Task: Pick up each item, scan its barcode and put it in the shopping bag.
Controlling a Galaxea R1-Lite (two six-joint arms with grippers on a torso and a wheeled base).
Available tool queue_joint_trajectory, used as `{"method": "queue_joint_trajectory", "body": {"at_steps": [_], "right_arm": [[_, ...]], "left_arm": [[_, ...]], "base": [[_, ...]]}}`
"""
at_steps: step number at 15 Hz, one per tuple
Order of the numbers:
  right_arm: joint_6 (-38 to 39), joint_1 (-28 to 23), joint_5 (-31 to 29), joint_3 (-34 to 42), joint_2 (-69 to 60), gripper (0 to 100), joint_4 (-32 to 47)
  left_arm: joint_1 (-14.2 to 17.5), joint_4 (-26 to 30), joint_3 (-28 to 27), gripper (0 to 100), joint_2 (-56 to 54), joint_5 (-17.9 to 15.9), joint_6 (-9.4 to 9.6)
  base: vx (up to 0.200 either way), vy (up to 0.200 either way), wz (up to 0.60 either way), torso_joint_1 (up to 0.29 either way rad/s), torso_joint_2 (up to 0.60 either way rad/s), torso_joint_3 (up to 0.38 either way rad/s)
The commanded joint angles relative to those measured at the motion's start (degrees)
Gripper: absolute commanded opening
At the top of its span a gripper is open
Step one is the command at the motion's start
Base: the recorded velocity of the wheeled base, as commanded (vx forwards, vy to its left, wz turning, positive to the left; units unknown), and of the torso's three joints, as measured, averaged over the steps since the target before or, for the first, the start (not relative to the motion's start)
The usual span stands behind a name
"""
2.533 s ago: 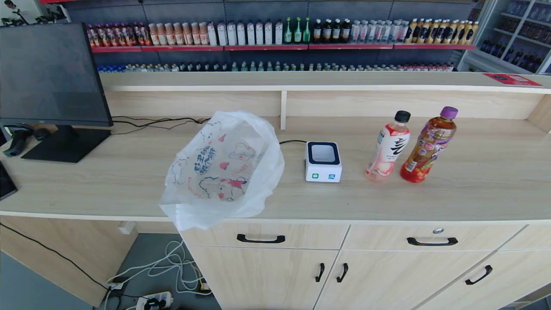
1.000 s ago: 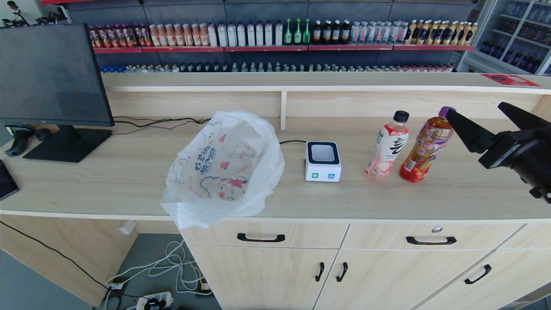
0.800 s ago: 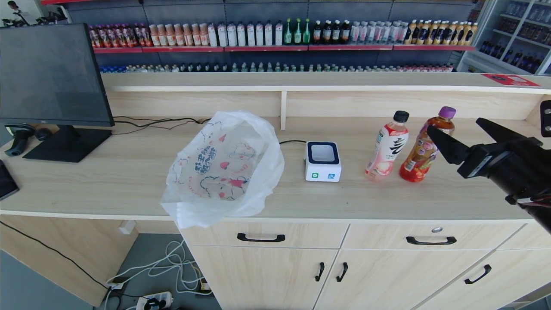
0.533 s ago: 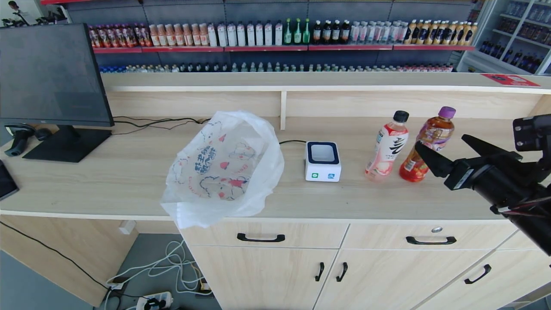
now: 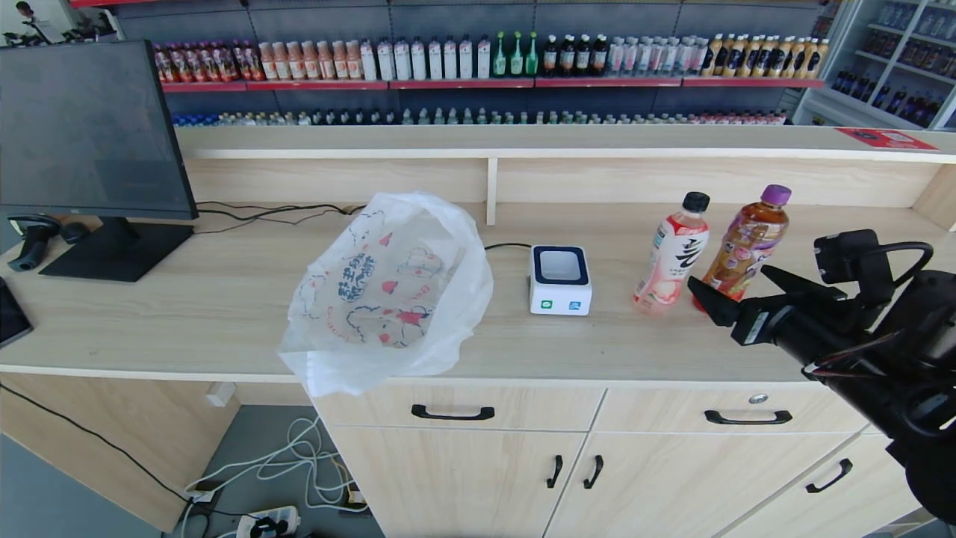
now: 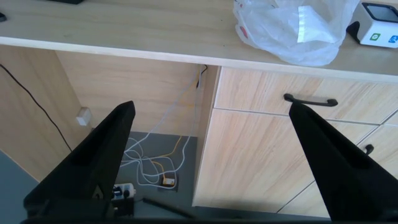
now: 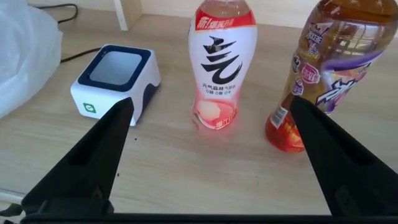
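Right pincer [image 5: 728, 278] is spread wide, empty, touching nothing. It hangs low over the table [image 5: 187, 314], just on the near side of the two bottles. In its wrist view the pink bottle [image 5: 672, 258] sits roughly centred in the gap between the fingers, with the amber bottle with the purple cap [image 5: 743, 243] off beside one finger. Both bottles are upright, just beside each other, to the right of the scanner [image 5: 561, 280]. The shopping bag [image 5: 388, 291] is slumped open left of the scanner, drooping a bit over the table's front edge; I can't tell what, if anything, is inside.

Left pincer [image 6: 211, 106] is also wide open and empty, out in front of the table edge facing the cabinet fronts [image 6: 280, 143], well apart from the task's things.

Step in hand, I'd say, is the reach for the first pick: no bottle lifted, none bagged. The target looks like the pink one, though I'm not certain. The next move calls for going forward until the fingers straddle the bottle's body, then closing around the label. The amber neighbour is close and easily knocked, so keep clear of it. After that, lift and turn the barcode to the scanner window; I can't see where the barcode is.
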Motion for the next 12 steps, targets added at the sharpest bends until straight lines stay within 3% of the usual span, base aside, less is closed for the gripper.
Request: {"method": "queue_joint_trajectory", "body": {"at_steps": [1,12], "right_arm": [[0.00,-0.05,-0.05,-0.77,3.53,100,-0.19],[5.36,0.12,-0.14,-8.59,14.16,100,-2.21]], "left_arm": [[0.01,0.00,0.00,100,0.00,0.00,-0.02],[0.01,0.00,0.00,100,0.00,0.00,-0.02]], "base": [[0.000,0.000,0.00,0.000,0.00,0.000],[0.000,0.000,0.00,0.000,0.00,0.000]]}}
